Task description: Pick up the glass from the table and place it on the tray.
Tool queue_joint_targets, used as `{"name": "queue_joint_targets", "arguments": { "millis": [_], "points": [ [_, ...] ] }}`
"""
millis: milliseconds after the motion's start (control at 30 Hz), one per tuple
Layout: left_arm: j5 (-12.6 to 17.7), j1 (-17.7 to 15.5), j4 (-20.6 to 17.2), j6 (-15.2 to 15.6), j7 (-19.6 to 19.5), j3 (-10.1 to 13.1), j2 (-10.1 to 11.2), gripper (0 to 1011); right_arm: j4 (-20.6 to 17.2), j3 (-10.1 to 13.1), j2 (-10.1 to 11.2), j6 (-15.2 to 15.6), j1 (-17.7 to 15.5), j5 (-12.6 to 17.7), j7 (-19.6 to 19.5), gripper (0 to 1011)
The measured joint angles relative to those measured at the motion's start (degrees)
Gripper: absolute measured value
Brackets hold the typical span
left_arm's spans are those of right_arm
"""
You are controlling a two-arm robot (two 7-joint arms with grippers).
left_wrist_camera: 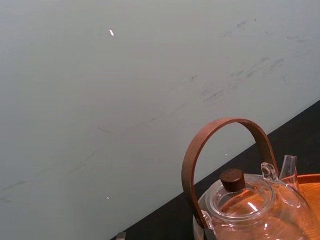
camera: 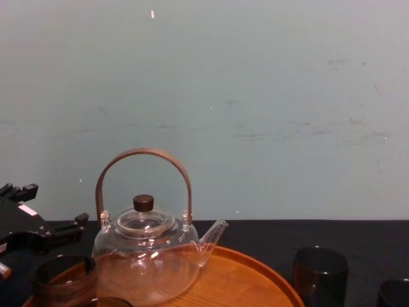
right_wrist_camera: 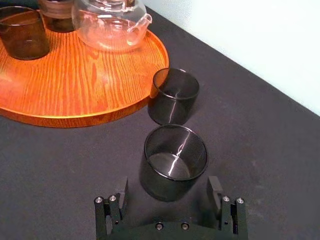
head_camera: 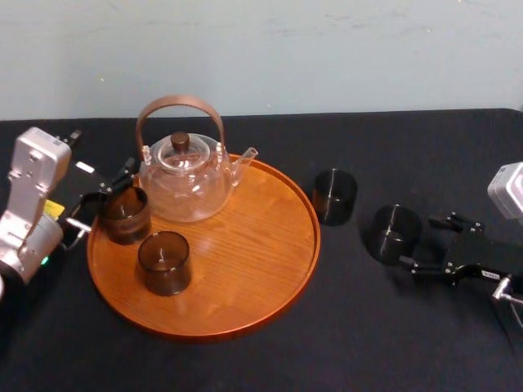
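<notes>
Where the black tablecloth (head_camera: 392, 327) lay right of the large round orange-brown wooden tray (head_camera: 245, 278), the dark smoked cylindrical glass (head_camera: 394, 232) stood upright, off the tray and just past a second dark glass (head_camera: 335, 196) near the rim. The right gripper (right_wrist_camera: 167, 187) was released, jaws wide, straddling the first glass's near side with no contact visible. The left gripper (head_camera: 105, 198) sat at the tray's left edge near the clear glass teapot (head_camera: 186, 175); its jaws were wide open.

Dark obj. (camera: 395, 293) at corner cut off, prob. glass.
</notes>
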Motion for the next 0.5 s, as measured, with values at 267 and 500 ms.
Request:
{"name": "queue_joint_targets", "arguments": {
  "millis": [267, 500],
  "points": [
    [0.0, 0.0, 0.0, 0.0, 0.0, 0.0, 0.0, 1001, 1.3, -0.4, -0.8, 0.9, 0.8, 0.4, 0.0, 1002],
    [0.0, 0.0, 0.0, 0.0, 0.0, 0.0, 0.0, 1001, 2.9, -0.9, -2.0, 1.7, 2.1, 1.7, 0.2, 1002]
  ]
}}
